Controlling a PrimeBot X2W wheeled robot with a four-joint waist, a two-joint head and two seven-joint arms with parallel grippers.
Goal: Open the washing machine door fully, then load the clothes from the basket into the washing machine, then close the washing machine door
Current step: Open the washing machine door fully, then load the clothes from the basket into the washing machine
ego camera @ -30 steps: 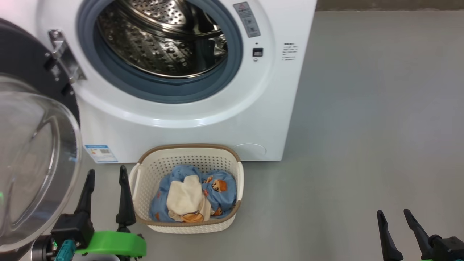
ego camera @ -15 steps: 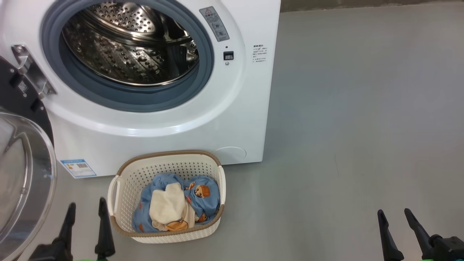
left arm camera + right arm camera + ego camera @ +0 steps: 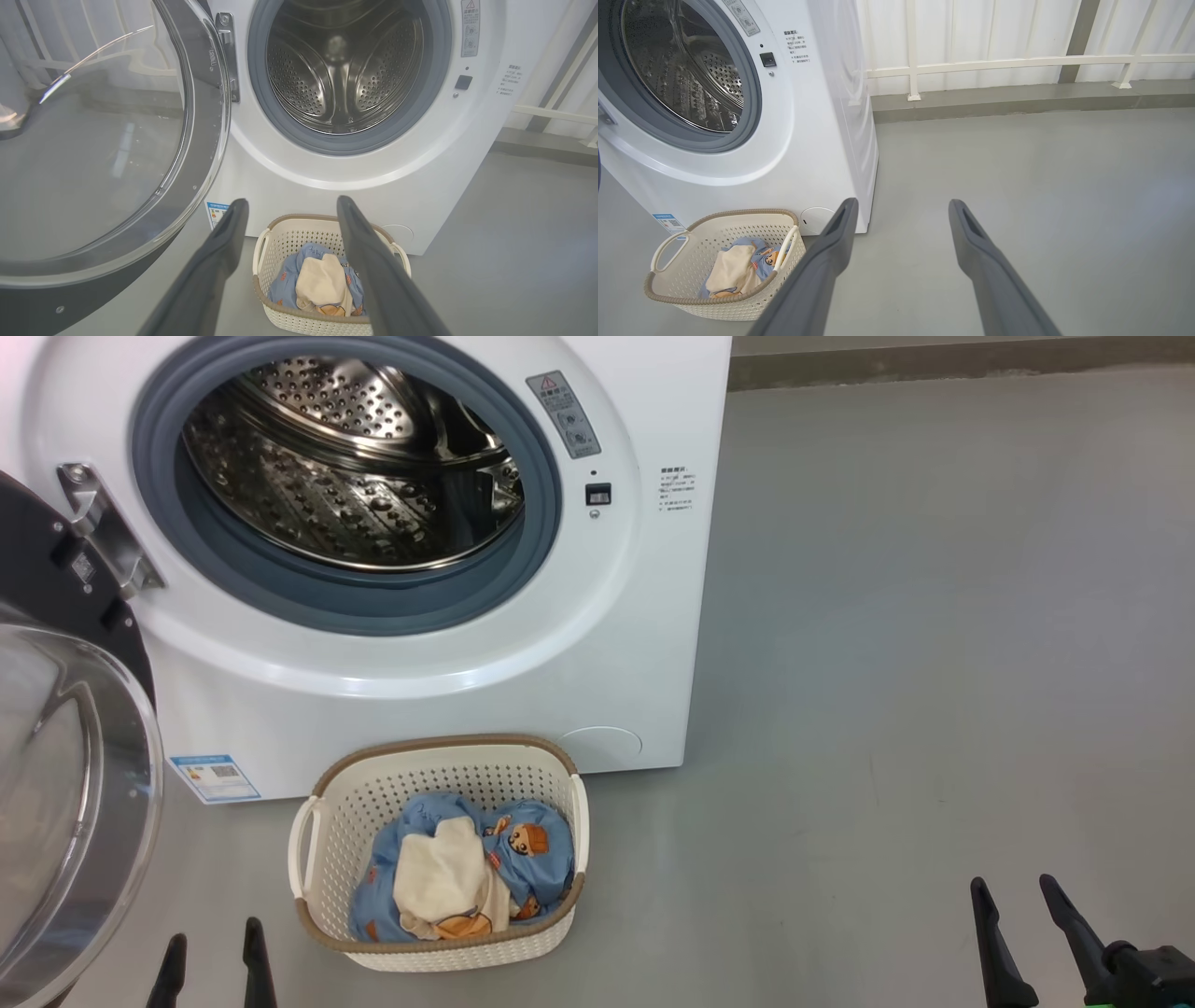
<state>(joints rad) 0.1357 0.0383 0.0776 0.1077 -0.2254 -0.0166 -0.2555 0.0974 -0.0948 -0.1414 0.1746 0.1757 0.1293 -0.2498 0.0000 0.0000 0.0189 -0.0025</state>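
— Washing machine door (image 3: pixel 65 775): how is it sitting?
— It is hanging wide open along the left edge of the head view. The domed glass is facing the camera, the black rim (image 3: pixel 37 560) is curving above it, and the metal hinge (image 3: pixel 103 532) is tying it to the washing machine (image 3: pixel 448 691) at upper left.
— And the opening?
— The steel drum (image 3: pixel 345 476) is showing uncovered inside the grey gasket (image 3: pixel 355 607), upper centre-left of the frame.
— Where is the basket (image 3: pixel 439 775) standing?
— On the grey floor (image 3: pixel 934 663), lower centre-left, just in front of the machine's base and right of the blue label sticker (image 3: pixel 215 777). The clothes (image 3: pixel 485 868) are lying bunched inside it: blue bear-print fabric (image 3: pixel 537 845) underneath, cream cloth (image 3: pixel 443 882) on top. The cream piece may be tucking under a fold at its lower end, but it is too crumpled to call.
— What is the left gripper (image 3: pixel 213 947) doing?
— It is poking up at the bottom left of the head view, tips only, between the door glass and the basket, touching neither. Its fingers are spreading wide with nothing between them. In the left wrist view they are framing the basket at bottom centre.
— And the right gripper (image 3: pixel 1013 887)?
— It is sitting at the lower right, over bare floor, well apart from basket and machine. Its fingers are parting too, gripping nothing. The right wrist view is catching a white railing (image 3: pixel 1017 60) along the top.
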